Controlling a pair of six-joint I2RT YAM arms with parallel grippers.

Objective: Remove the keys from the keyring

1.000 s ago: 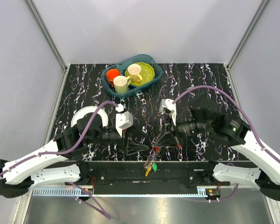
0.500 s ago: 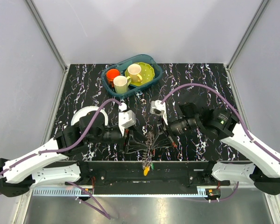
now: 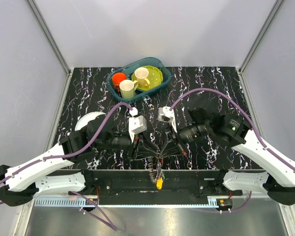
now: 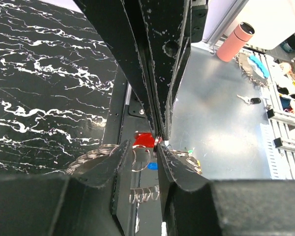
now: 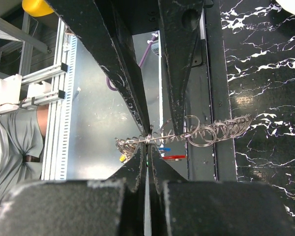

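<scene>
The keyring [image 3: 160, 156] is a thin wire ring strung with small split rings [image 5: 206, 132], held up over the table's front edge. My right gripper [image 3: 164, 150] [image 5: 147, 147] is shut on its wire. My left gripper [image 3: 151, 151] [image 4: 143, 152] faces it from the left, jaws narrow but apart, straddling the ring with a small split ring between the fingers [image 4: 182, 167]. Neither pad clearly touches it. Keys hang below: a red head [image 4: 143, 139] [image 5: 174, 157], a blue one [image 4: 152, 166] and a yellow one [image 3: 159, 183].
At the back a teal basket [image 3: 160, 66] holds two cream mugs, an orange cup [image 3: 119, 77] and a yellow plate. A white plate [image 3: 86, 122] lies under the left arm. A metal floor lies beyond the table's front rail [image 3: 137, 176].
The right gripper carried the keyring leftward, then held still. The left gripper slid right up to the ring and its jaws narrowed around it. The hanging keys swung.
</scene>
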